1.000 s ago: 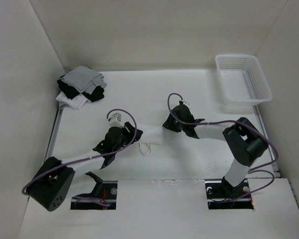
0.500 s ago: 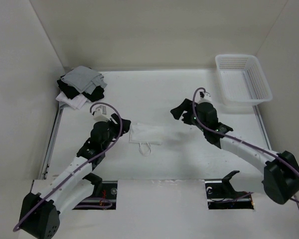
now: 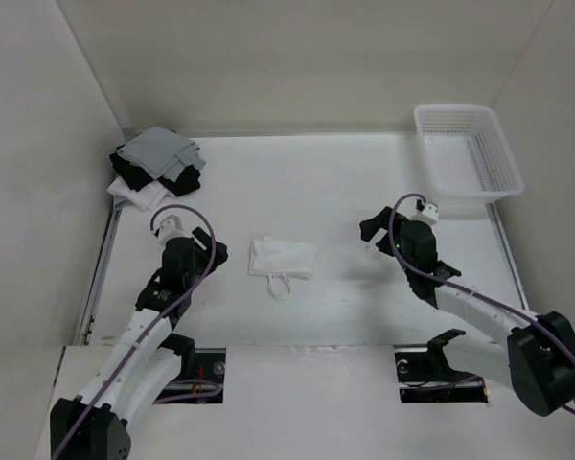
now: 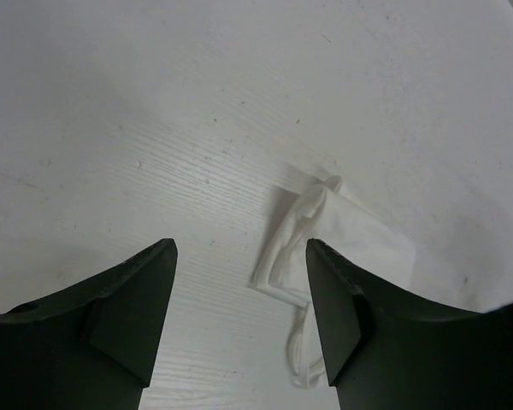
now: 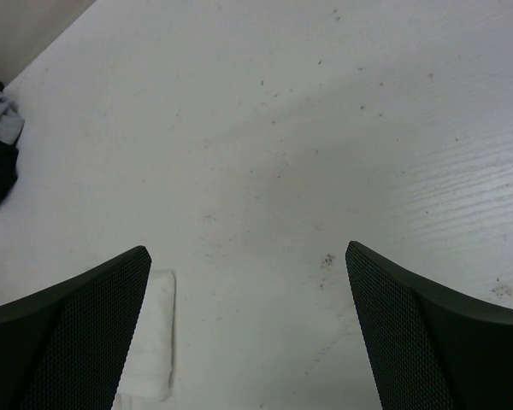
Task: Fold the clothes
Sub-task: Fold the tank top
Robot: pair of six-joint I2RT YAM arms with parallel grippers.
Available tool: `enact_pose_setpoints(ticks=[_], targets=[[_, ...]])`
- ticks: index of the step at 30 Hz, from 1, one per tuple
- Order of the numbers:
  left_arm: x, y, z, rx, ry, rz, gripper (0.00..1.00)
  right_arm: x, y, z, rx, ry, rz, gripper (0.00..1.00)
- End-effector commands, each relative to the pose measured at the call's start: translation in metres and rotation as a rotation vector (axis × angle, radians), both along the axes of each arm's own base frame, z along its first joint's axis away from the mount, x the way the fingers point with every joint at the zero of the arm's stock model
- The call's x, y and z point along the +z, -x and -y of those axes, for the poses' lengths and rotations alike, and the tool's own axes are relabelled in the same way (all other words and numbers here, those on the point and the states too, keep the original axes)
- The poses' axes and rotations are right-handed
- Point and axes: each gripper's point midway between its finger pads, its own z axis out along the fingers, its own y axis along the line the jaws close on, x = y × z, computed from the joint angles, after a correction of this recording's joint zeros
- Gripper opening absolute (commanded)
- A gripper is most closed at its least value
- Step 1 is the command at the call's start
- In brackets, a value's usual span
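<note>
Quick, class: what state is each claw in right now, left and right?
Left claw: open, holding nothing.
Right claw: open, holding nothing.

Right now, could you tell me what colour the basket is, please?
White mesh basket, clearest in the top external view.

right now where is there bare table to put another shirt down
Widest bare table lies at the far middle, between the clothes pile and the basket. A smaller gap sits between the folded white garment and the right end effector. Tightest: between the garment and the left end effector.
</note>
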Motion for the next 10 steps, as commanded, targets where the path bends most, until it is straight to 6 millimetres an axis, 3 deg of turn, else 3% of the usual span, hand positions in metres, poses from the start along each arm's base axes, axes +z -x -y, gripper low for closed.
enact_pose_setpoints(ticks=[1, 7, 10], targets=[[0.002, -0.004, -0.007, 0.035, 0.005, 0.015, 0.61, 0.037, -0.014, 0.006, -0.063, -0.069, 0.135, 1.0], [-0.005, -0.009, -0.003, 0.02, 0.003, 0.005, 0.6, 0.032, -0.016, 0.003, -0.05, -0.068, 0.122, 1.0], [-0.005, -0.011, 0.002, -0.004, -0.007, 0.003, 0.65, 0.03, -0.016, 0.002, -0.046, -0.068, 0.116, 1.0]])
